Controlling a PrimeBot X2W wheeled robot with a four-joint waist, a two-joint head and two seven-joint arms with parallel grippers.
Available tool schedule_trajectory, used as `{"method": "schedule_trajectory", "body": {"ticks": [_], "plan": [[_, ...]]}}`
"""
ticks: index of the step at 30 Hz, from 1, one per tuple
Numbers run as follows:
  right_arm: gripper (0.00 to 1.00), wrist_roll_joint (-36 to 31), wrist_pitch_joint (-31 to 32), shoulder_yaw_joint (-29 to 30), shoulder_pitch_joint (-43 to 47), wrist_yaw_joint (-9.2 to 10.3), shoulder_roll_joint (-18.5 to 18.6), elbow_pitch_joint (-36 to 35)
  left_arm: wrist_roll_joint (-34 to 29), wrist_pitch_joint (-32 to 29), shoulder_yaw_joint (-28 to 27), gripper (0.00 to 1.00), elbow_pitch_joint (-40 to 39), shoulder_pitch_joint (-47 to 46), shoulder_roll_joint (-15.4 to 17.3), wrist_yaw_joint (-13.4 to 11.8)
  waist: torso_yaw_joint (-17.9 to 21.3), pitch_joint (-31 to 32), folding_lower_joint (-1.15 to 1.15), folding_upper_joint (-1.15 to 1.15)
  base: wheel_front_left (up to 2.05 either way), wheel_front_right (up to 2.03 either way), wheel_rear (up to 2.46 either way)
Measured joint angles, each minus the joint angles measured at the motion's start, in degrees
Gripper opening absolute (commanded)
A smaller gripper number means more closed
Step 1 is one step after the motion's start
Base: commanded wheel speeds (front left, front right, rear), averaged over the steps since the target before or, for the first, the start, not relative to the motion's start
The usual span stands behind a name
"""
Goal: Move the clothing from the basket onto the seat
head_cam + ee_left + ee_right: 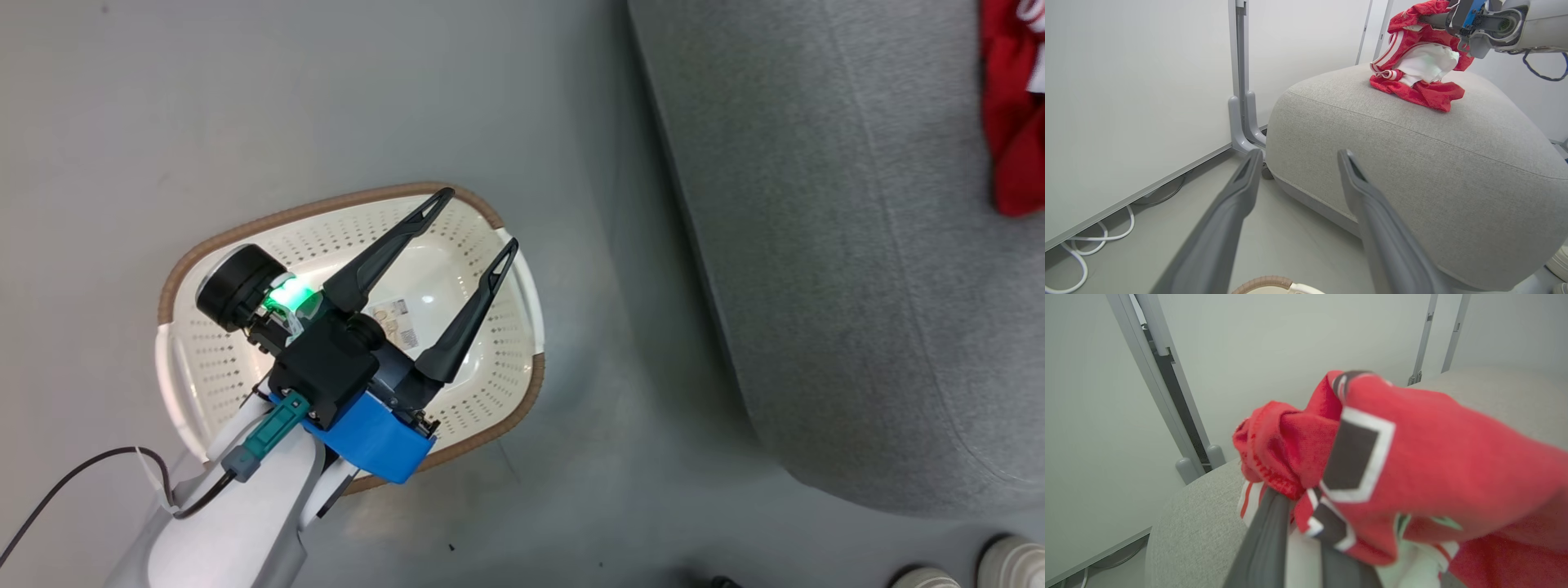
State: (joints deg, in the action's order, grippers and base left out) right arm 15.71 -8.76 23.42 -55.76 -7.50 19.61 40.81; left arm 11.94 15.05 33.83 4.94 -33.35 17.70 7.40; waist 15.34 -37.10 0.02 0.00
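Grey upholstered seat (857, 286), a big fabric sofa cushion with rounded corners and stitched seams, fills the right side. Its left edge runs straight, then curves off at the near corner, with a wide strip of bare grey floor (620, 367) between it and the basket. That cream perforated plastic basket (343, 204) with the brown woven-look rim sits on the floor to the left, well apart from the seat, with open floor all round it.

Bright red soft clothing (1421, 90) is bunched in a heap on the far right of the seat top, showing white stripes, a white lining and black-and-white lettering. The right gripper (1431, 19) is pinched narrow at the top of the heap, with red fabric bunched round its fingers (1265, 539). The left gripper (480, 217) hovers over the basket, fingers spread wide and holding nothing.
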Motion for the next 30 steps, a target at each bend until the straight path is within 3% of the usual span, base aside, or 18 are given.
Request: {"method": "schedule_trajectory", "body": {"ticks": [2, 4, 5, 6, 7, 13, 19, 25, 30], "plan": [[0.02, -0.46, -1.12, -0.16, 0.49, 0.0, -0.73, 2.6, 0.01, -0.01, 0.16, 1.0, 0.16, 0.0, 0.01, 0.0, -0.87, -0.54, 0.0, 0.0, 0.0, 0.0, 0.0], [0.39, -1.01, -2.24, -0.43, 1.09, 0.0, -0.76, 4.94, 0.05, -0.01, 0.54, 1.0, 0.48, 0.07, -0.15, 0.01, -1.54, -0.31, 0.0, 0.0, 0.0, 0.0, 0.0], [0.48, -1.36, -2.75, -0.67, 1.35, 0.0, -0.67, 5.95, 0.2, 0.0, 0.66, 1.0, 0.63, 0.25, -0.36, 0.01, -1.73, 0.12, 0.0, 0.0, 0.0, 0.0, 0.0], [0.79, -1.57, -3.24, -0.85, 1.6, 0.0, -0.51, 6.77, 0.41, -0.01, 0.67, 1.0, 0.79, 0.49, -0.65, 0.01, -1.87, 0.67, 0.0, 0.0, 0.0, 0.0, 0.0], [1.0, -1.64, -3.67, -1.05, 1.99, 0.0, -0.18, 7.51, 0.66, 0.0, 0.57, 1.0, 1.0, 0.87, -0.96, 0.0, -2.01, 1.3, -0.01, 0.0, 0.0, 0.0, 0.0], [1.0, -2.14, -4.87, -3.68, 5.59, 0.0, 1.6, 10.66, 1.92, 0.01, -0.71, 1.0, 2.99, 5.14, -3.6, 0.0, -3.1, 6.56, -0.01, 0.0, 0.0, 0.0, 0.0], [1.0, -2.04, -4.79, -9.17, 12.54, 0.0, 2.89, 9.14, 3.18, 0.0, -3.86, 1.0, 4.98, 11.46, -6.98, 0.0, -4.41, 14.34, -0.03, 0.0, 0.0, 0.0, 0.0], [1.0, -1.59, -2.68, -13.65, 22.76, 0.0, 2.52, -0.18, 3.71, 0.0, -7.5, 1.0, 6.76, 17.75, -9.77, 0.0, -6.18, 22.84, -0.04, 0.0, 0.0, 0.0, 0.0], [1.0, -3.38, 1.11, -15.49, 33.99, 0.0, -1.41, -13.49, 4.57, 0.0, -11.03, 1.0, 8.51, 22.62, -10.99, 0.0, -8.21, 29.27, -0.04, 0.0, 0.0, 0.0, 0.0]]}}
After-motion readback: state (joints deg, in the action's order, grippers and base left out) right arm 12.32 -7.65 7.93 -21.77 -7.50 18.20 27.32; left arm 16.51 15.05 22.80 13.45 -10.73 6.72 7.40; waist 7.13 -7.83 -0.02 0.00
